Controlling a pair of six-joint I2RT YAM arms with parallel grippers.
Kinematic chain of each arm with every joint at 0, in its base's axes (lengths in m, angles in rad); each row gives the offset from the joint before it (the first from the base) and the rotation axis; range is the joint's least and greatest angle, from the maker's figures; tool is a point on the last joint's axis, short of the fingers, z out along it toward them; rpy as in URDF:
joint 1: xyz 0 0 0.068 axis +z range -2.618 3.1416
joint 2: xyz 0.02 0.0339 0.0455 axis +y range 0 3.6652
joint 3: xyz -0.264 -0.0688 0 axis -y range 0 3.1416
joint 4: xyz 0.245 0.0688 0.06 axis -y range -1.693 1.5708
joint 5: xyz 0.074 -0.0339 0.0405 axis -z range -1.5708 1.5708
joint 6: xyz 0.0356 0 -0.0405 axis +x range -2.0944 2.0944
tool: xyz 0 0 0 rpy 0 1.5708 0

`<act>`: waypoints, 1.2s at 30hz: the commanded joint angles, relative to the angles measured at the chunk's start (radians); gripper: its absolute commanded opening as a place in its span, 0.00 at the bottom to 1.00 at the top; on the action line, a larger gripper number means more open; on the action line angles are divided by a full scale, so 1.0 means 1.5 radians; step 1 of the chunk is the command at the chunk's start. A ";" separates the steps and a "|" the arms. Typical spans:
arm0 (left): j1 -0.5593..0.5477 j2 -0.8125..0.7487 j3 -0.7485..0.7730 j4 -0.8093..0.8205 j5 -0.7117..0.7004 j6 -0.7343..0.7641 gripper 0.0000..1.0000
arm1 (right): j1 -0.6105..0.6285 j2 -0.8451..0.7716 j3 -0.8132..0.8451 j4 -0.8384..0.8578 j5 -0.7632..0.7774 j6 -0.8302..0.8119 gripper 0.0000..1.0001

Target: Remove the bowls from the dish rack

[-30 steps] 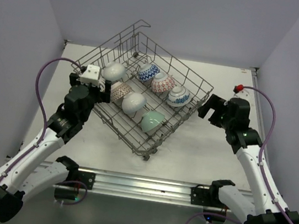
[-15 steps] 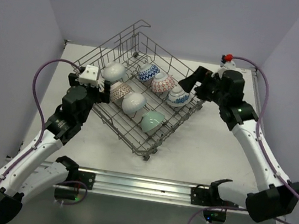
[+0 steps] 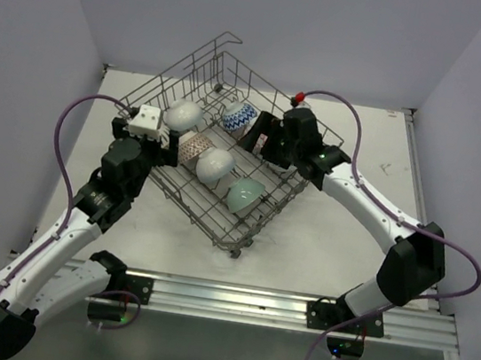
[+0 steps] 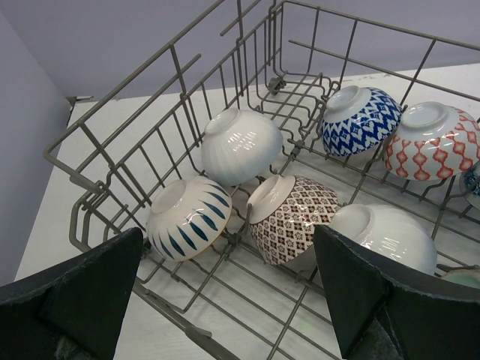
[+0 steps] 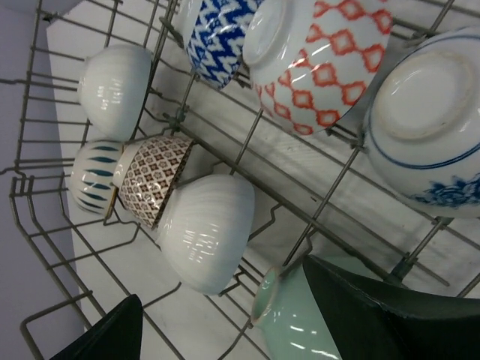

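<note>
Left pincer [image 4: 229, 251]: released, fingers spread wide with nothing between them, level with the rack's outer wall.
Right pincer [image 5: 225, 322]: released, fingers wide apart above the inside of the rack, gripping nothing.
Rack [image 3: 208, 216]: a grey wire basket on the white desk [image 3: 342, 221]. It stood right in front of the left pincer and underneath the right pincer.
Striped bowl [image 4: 187, 217]: on its side just inside the wall, directly ahead of the left pincer.
Brown-patterned bowl [image 4: 289, 217]: touching the striped bowl, ahead of the left pincer's gap.
Far white bowl [image 4: 241, 146]: beyond those two from the left pincer.
Near white bowl [image 5: 206, 229]: just ahead of the right pincer's gap.
Mint bowl [image 5: 289, 319]: right beside one finger of the right pincer; contact could not be told.
Red-diamond bowl [image 5: 315, 56], blue zigzag bowl [image 5: 217, 30], blue-flowered bowl [image 5: 431, 127]: a row farther ahead of the right pincer.
</note>
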 commanded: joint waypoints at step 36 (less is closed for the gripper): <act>-0.023 0.001 0.028 -0.005 0.032 -0.010 1.00 | 0.147 0.201 0.087 0.037 0.125 0.232 0.99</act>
